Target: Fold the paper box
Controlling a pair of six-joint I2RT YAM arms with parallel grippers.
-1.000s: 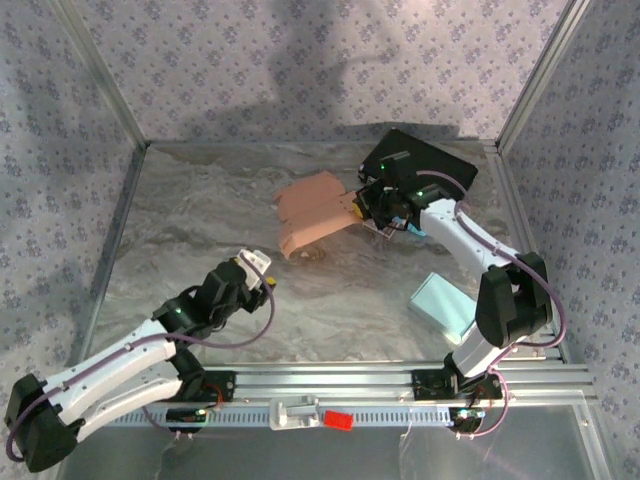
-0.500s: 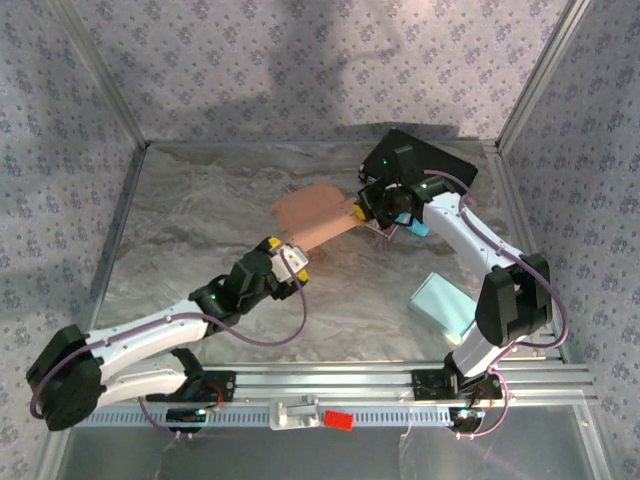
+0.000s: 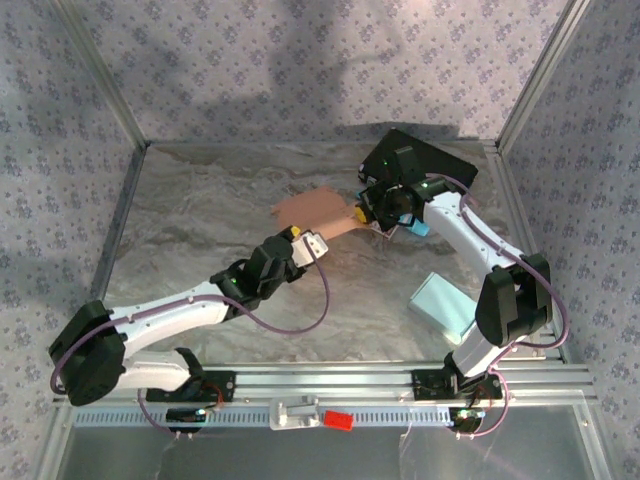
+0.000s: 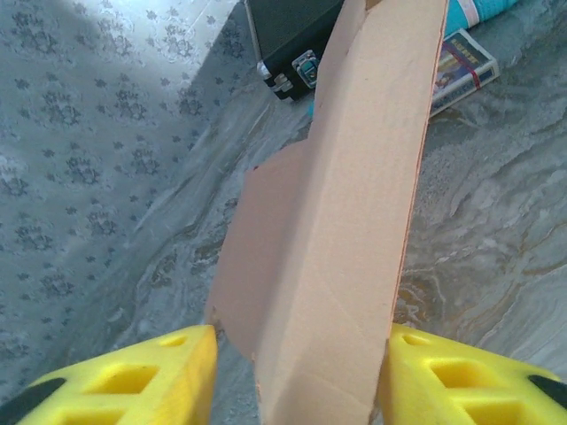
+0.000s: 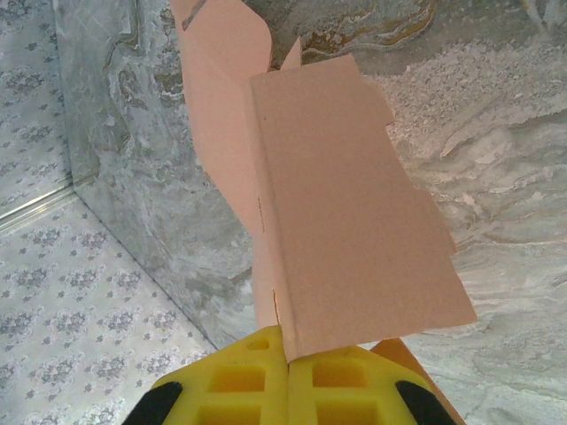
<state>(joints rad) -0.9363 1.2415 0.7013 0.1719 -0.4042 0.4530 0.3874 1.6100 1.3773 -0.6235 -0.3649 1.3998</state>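
Top view: the creased brown cardboard box blank (image 3: 315,210) is held up above the grey marbled table (image 3: 200,220), toward 12 o'clock from the table's middle.

The right gripper (image 3: 368,212) meets the blank at its 3 o'clock edge. In the right wrist view, the right gripper (image 5: 285,341) has its yellow fingers (image 5: 239,381) pressed together, pinching the panel edge of the blank (image 5: 354,221), which is raised off the table there.

The left gripper (image 3: 312,243) sits at the blank's 6 o'clock end. In the left wrist view, the left gripper (image 4: 301,345) has its jaws partly apart, and the creased near end of the blank (image 4: 337,239) fills the gap between the two yellow fingers (image 4: 133,381). Whether they clamp it cannot be told.

A black hard case with metal latches (image 3: 425,165) stands at 2 o'clock from the blank. A pale green flat pad (image 3: 441,305) lies at 4 o'clock, well apart.
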